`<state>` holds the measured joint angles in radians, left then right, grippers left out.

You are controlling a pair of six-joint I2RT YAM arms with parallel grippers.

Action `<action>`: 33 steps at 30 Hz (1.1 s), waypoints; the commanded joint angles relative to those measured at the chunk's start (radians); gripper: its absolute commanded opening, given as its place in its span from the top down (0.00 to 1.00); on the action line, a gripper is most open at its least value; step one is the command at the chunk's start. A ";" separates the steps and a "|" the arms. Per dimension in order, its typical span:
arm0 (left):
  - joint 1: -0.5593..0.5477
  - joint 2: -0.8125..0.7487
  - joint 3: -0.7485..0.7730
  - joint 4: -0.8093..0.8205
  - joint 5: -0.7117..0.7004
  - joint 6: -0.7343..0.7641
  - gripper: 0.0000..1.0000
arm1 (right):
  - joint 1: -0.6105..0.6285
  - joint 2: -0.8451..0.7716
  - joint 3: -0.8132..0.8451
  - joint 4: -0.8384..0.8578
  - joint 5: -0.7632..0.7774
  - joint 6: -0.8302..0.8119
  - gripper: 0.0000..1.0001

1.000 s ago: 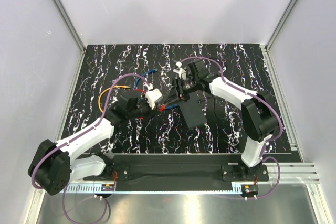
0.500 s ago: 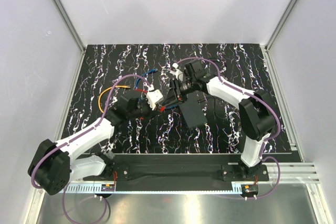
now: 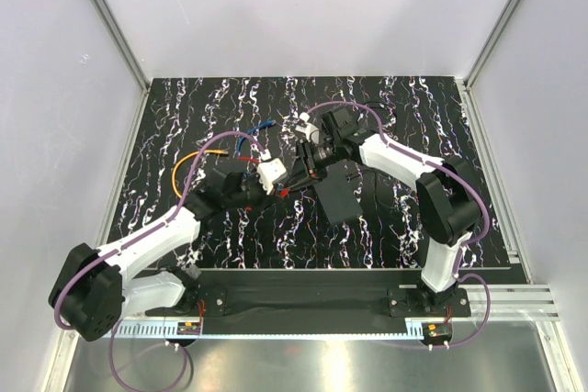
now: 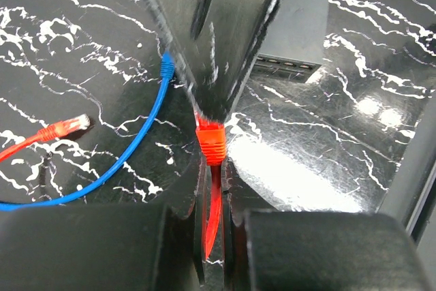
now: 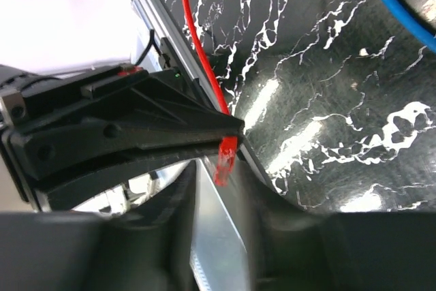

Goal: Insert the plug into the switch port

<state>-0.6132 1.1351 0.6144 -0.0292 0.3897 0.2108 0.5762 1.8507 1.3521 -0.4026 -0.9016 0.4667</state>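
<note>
The red plug (image 5: 225,158) with its ribbed red boot (image 4: 211,142) is on a red cable (image 4: 212,199). My left gripper (image 4: 213,165) is shut on that cable just behind the boot. My right gripper (image 5: 219,163) has come nose to nose with it. Its jaws stand either side of the plug, one touching, with a gap on the other side. In the left wrist view the right gripper (image 4: 211,105) hides the plug's tip. The black switch (image 3: 337,192) lies just right of both grippers, apart from the plug. Its row of ports (image 4: 287,65) faces the left wrist camera.
A blue cable (image 4: 129,149) and a second red plug end (image 4: 70,126) lie left of the grippers. An orange cable (image 3: 184,168) loops at the left. The blue cable's end (image 3: 265,126) lies behind them. White walls stand on three sides.
My right gripper has barely moved, and its jaws are still around the plug. The left arm and the switch have stayed put.
</note>
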 commanded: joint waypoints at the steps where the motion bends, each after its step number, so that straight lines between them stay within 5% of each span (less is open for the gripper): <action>1: -0.013 -0.005 0.028 0.061 0.037 0.021 1.00 | 0.021 -0.013 0.039 0.005 0.007 -0.023 0.59; 2: -0.013 -0.005 0.027 0.058 0.038 0.025 1.00 | 0.022 -0.013 0.039 0.005 0.007 -0.023 0.52; 7: -0.014 -0.006 0.025 0.060 0.049 0.025 1.00 | 0.022 -0.001 0.054 0.004 0.007 -0.017 0.54; 14: -0.014 -0.001 0.025 0.060 0.046 0.030 1.00 | 0.019 -0.007 0.045 0.005 0.001 -0.022 0.72; 20: -0.013 0.006 0.039 0.058 0.054 0.018 0.95 | 0.020 -0.007 0.041 0.015 0.000 -0.019 1.00; 26: -0.013 0.012 0.071 0.046 0.057 -0.004 0.80 | 0.016 -0.031 -0.002 0.076 -0.006 0.020 1.00; 33: -0.013 0.032 0.074 0.069 0.041 -0.013 0.78 | 0.007 -0.042 -0.031 0.117 -0.025 0.073 1.00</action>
<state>-0.6205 1.1587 0.6357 -0.0502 0.4095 0.2050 0.5831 1.8507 1.3266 -0.3634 -0.8688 0.4927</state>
